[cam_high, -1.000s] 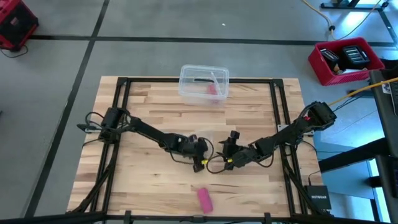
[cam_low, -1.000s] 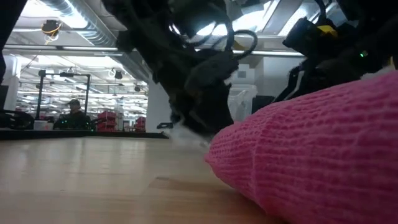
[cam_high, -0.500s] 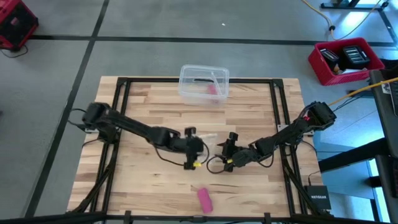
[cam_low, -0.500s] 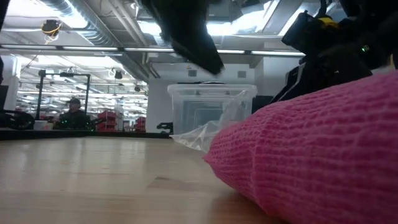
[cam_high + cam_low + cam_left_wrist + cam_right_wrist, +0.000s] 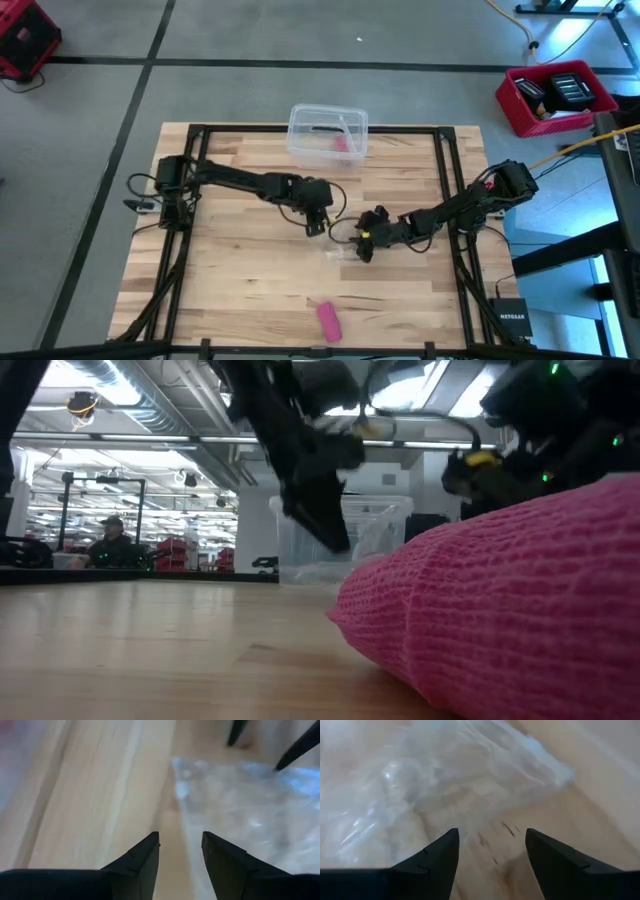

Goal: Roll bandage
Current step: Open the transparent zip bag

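The pink bandage (image 5: 329, 320) lies as a small roll on its side near the table's front edge; in the low view the bandage (image 5: 500, 610) fills the right foreground. Both grippers are at the table's middle, well behind it. My left gripper (image 5: 181, 845) is open over bare wood, raised, with a clear plastic wrapper (image 5: 240, 805) just ahead of its fingers. My right gripper (image 5: 492, 840) is open too, and the wrapper (image 5: 435, 785) lies flat on the table in front of it. In the high view my left gripper (image 5: 320, 224) and right gripper (image 5: 361, 249) stand on either side of the wrapper (image 5: 336, 248).
A clear plastic box (image 5: 328, 133) stands at the middle of the table's far edge, with small items in it. A black frame (image 5: 445, 180) runs around the tabletop. Bare wood (image 5: 240, 290) lies between the grippers and the front edge.
My left gripper has risen and gone from the table's middle toward the far edge and a little to the right. My right gripper has rolled about its own axis and moved slightly toward the left. The bandage has not moved.
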